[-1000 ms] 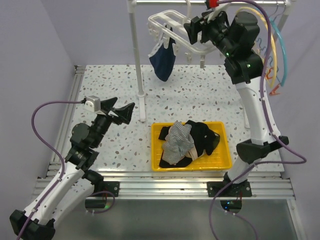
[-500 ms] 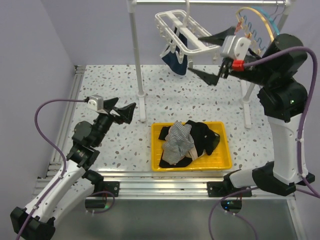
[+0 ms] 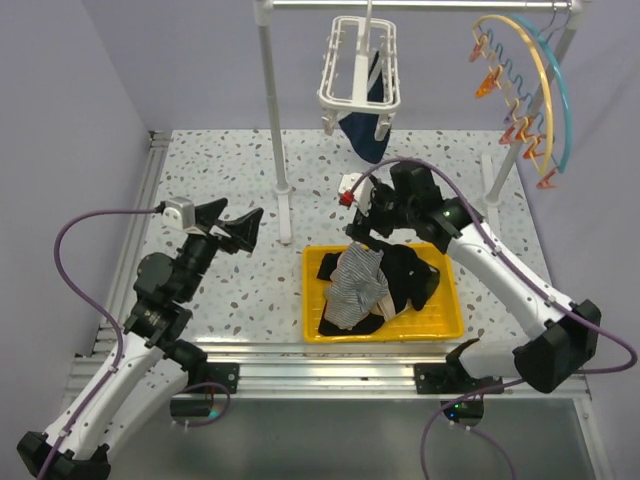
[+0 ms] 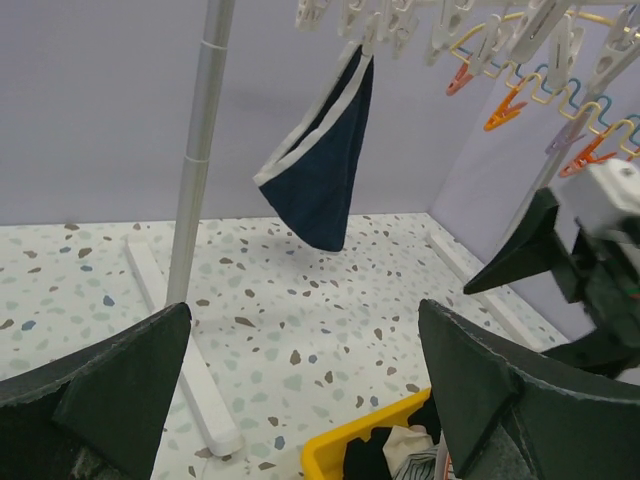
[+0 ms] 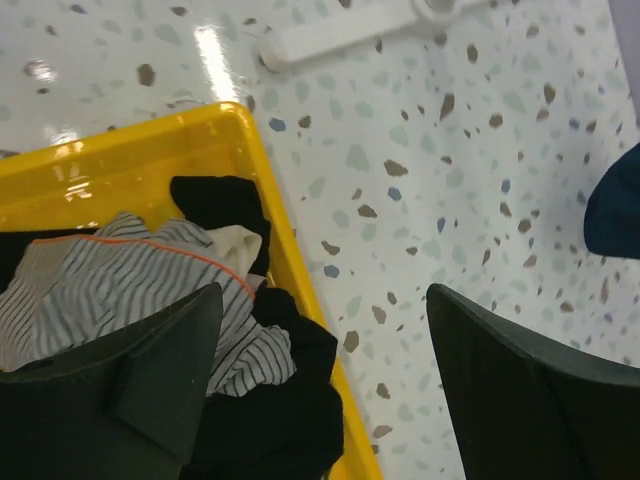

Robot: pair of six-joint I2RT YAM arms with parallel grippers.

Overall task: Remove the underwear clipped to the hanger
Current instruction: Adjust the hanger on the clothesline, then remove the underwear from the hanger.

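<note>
One piece left to unclip, by the look of things; otherwise nearly finished. Nearest, at the left: left fingers [image 4: 300,390] spread wide and empty, hovering above the table [image 3: 200,170], aimed toward the rack. Just beyond the arm bases: a yellow plastic tray [image 3: 400,336], shallow, rimmed and glossy, holding a soft crumpled heap of underwear [image 3: 375,290], with grey striped cloth [image 3: 355,280] edged in thin orange on top, black pieces [image 3: 415,275] beneath, and a cream scrap [image 5: 235,245] peeking out. Over the tray's far edge: right fingers [image 5: 320,385] apart, gripping nothing, low above the heap. Past that: more speckled table, smooth and shiny, then a slim white post [image 3: 272,120] on a flat foot. Farthest and highest: a white plastic hanger [image 3: 345,103], a barred frame with pegs, hung from the rail [image 3: 430,5], with the navy piece [image 4: 320,170] still clipped, drooping as a limp pouch, pale trim along its edge. Far right: a curved hanger [image 3: 545,100] of yellow and blue arcs with orange pegs, bare.
</note>
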